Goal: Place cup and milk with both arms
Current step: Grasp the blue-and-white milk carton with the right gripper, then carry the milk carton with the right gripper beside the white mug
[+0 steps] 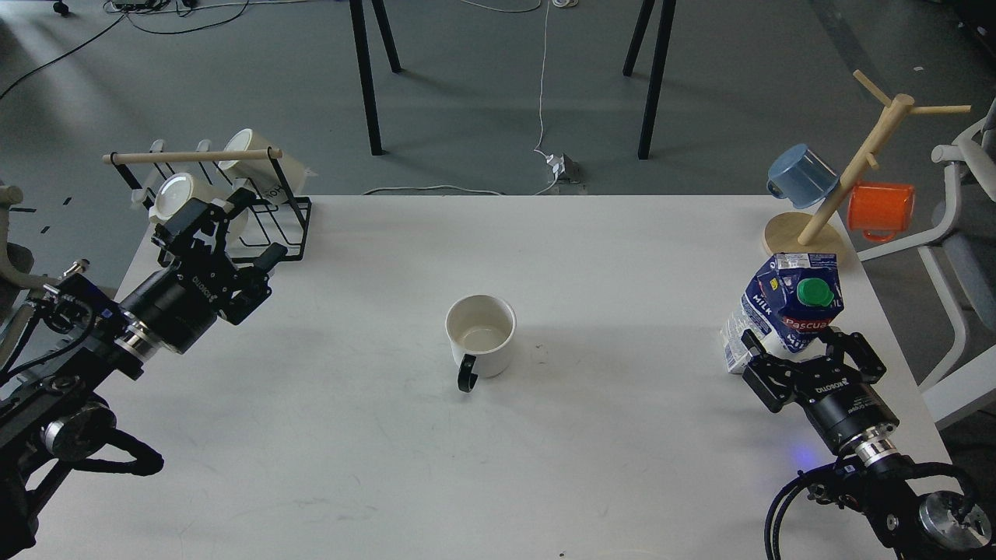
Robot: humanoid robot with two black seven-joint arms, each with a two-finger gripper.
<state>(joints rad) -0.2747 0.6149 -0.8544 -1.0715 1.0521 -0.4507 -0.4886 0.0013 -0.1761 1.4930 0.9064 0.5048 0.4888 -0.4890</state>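
Observation:
The white cup [481,334] with a black handle stands upright in the middle of the table, handle toward me. The milk carton [784,305], blue and white with a green cap, stands at the right. My right gripper [801,342] is open, its fingers on either side of the carton's base, not closed on it. My left gripper [218,225] is open and empty at the far left, well away from the cup, just in front of the black rack.
A black wire rack [268,210] with a wooden bar holds cream mugs [180,198] at the back left. A wooden mug tree [844,179] with a blue mug [801,176] and an orange mug [881,210] stands behind the carton. The table's right edge [906,342] is close to the carton.

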